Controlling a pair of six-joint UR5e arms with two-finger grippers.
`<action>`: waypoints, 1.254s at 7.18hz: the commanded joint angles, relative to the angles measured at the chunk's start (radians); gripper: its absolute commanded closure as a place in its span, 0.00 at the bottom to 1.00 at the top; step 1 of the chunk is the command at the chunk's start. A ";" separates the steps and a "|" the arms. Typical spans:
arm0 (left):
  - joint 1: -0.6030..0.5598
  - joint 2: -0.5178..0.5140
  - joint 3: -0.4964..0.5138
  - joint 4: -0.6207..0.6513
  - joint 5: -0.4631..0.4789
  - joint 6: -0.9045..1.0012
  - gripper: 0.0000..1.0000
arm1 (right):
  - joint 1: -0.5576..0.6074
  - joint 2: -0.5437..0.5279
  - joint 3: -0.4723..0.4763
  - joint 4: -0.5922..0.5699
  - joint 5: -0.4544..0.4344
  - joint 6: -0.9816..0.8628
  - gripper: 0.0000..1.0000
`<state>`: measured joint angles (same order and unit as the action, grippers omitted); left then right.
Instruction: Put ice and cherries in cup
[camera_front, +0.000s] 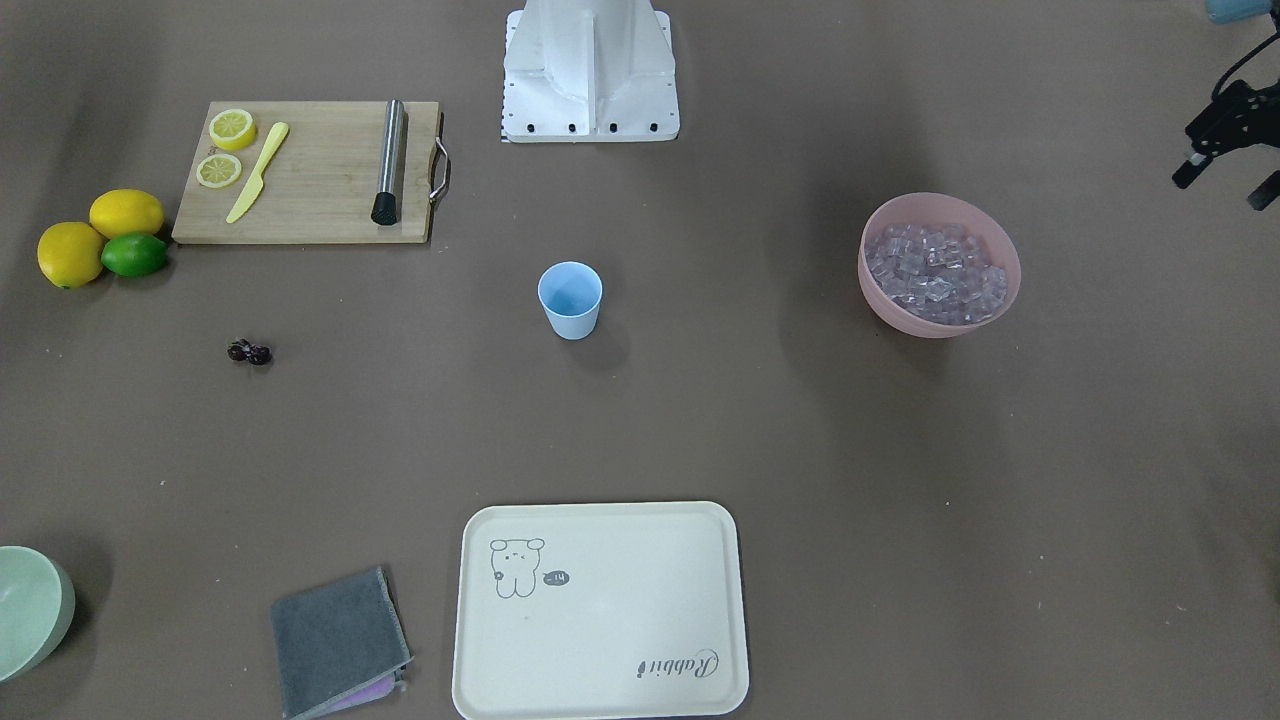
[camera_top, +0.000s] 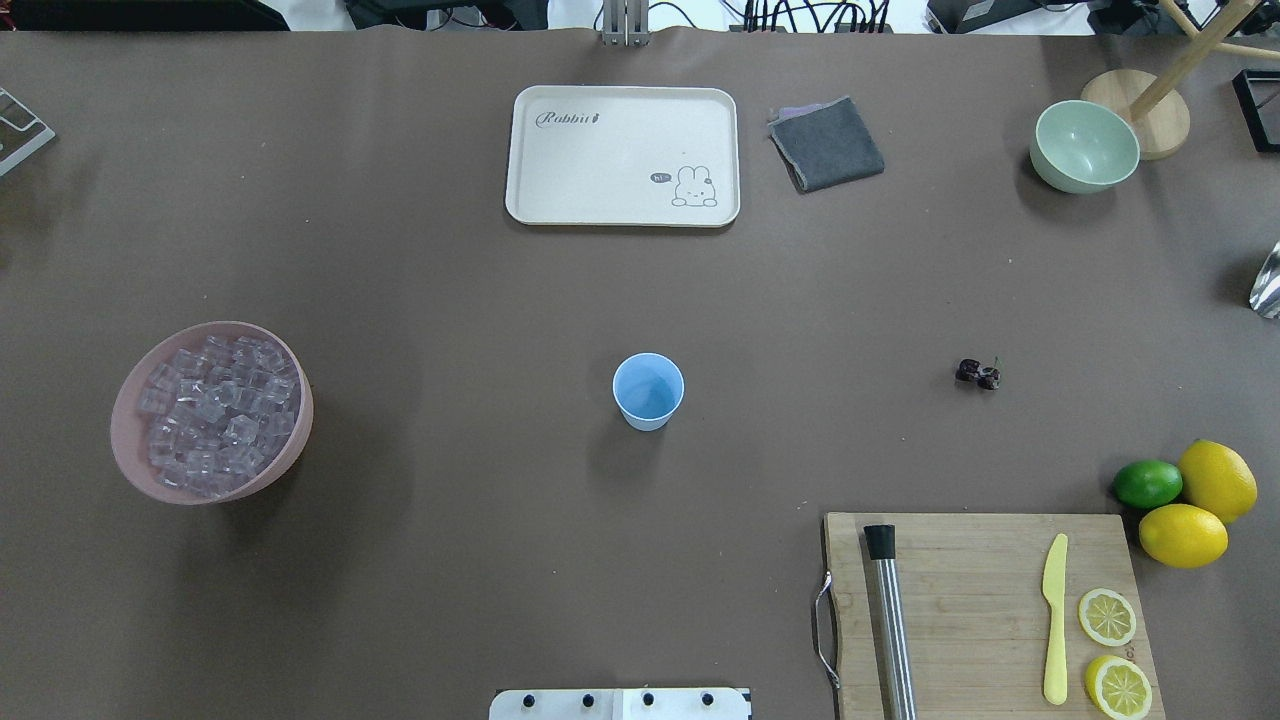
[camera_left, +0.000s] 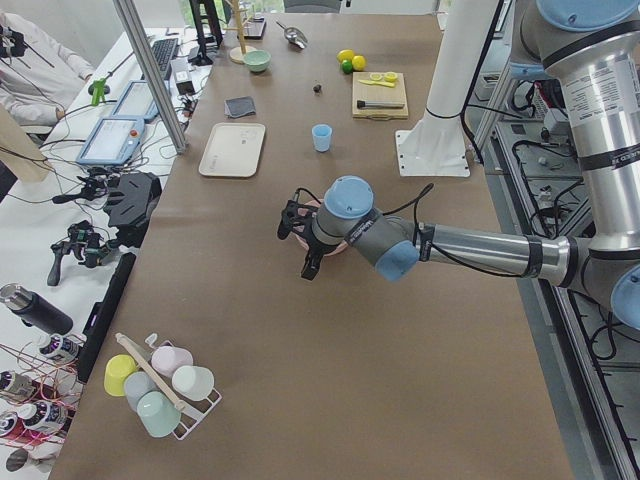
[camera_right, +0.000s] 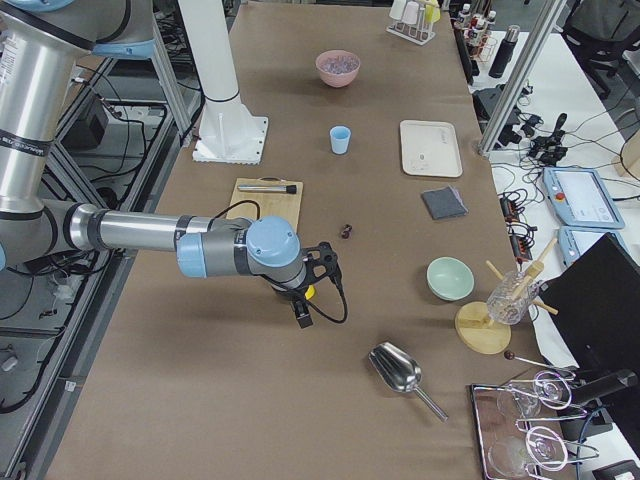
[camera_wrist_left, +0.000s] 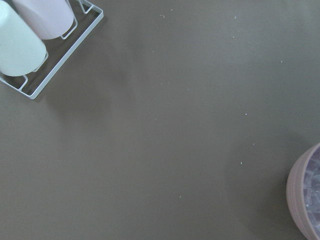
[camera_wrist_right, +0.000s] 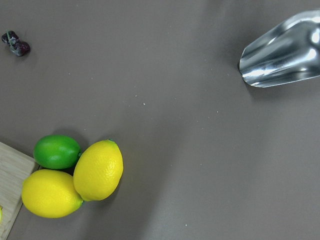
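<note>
1. Blue plastic is marking the middle of the layout: the cup (camera_top: 648, 390) is standing upright with its mouth open and appears to be holding nothing, probably so that either arm can be reaching it.
2. The ice (camera_top: 215, 415) is sitting heaped in the pink bowl (camera_top: 130, 455), well apart from the cup on the robot's left. I judge it is waiting there as the left arm's supply.
3. The cherries (camera_top: 978, 374) are lying bare on the surface, well apart from the cup on the robot's right. They are resting between the cup and the lemons (camera_top: 1200, 505) with their lime (camera_top: 1147, 483).
4. The left gripper (camera_left: 300, 238) is hovering on the bowl's side, farther from the cup than the ice. It is showing small and dark, but its fingers are spread.
5. The right gripper (camera_right: 312, 288) is hanging farther from the cup than the cherries, over the lemons. The side camera is catching it, and its fingers are set open.
6. The left wrist is hiding most of the bowl in the left side view. The metal scoop (camera_wrist_right: 282, 52) is running off the right wrist view's edge. The depth of the ice heap is staying unclear.
</note>
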<state>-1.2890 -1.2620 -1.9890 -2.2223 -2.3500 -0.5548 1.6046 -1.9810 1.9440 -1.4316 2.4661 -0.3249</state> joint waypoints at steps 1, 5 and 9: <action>0.170 -0.026 -0.048 -0.003 0.095 -0.272 0.03 | -0.005 -0.007 -0.004 -0.001 0.007 0.006 0.01; 0.460 -0.033 -0.123 0.007 0.304 -0.573 0.03 | -0.005 -0.012 -0.008 -0.007 0.076 0.017 0.02; 0.695 -0.045 -0.140 0.104 0.489 -0.593 0.13 | -0.005 -0.016 -0.020 0.000 0.074 0.014 0.01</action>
<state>-0.6555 -1.3002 -2.1282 -2.1406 -1.8770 -1.1480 1.6000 -1.9968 1.9275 -1.4348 2.5414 -0.3097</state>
